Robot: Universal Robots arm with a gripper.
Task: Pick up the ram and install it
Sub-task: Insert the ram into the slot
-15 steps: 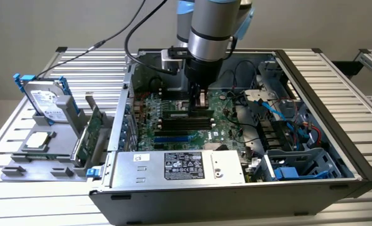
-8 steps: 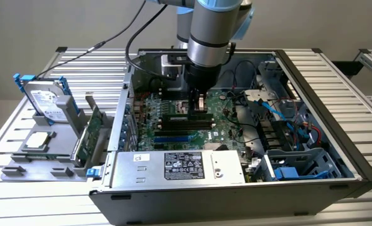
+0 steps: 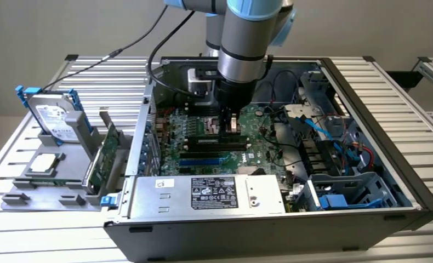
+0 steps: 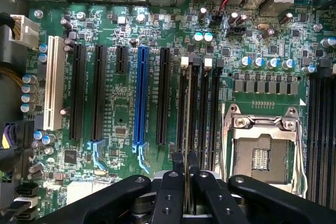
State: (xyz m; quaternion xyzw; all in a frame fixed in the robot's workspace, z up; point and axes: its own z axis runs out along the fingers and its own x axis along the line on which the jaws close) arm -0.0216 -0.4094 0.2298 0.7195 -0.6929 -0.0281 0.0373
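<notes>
The gripper [image 3: 229,125] stands low inside the open computer case [image 3: 381,115] on the counter [image 3: 100,76]. Its fingers [image 4: 170,182] are drawn narrow and clamp the ram [image 4: 187,195], held upright on edge. The ram hangs directly above 1 of the black slots [image 4: 185,103] of the green motherboard [image 4: 118,124], just beside the silver processor socket [image 4: 262,150].

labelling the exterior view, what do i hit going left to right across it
upright silver hard drive, green expansion card with metal bracket, black gripper above the motherboard, blue-grey plastic drive cage
</notes>
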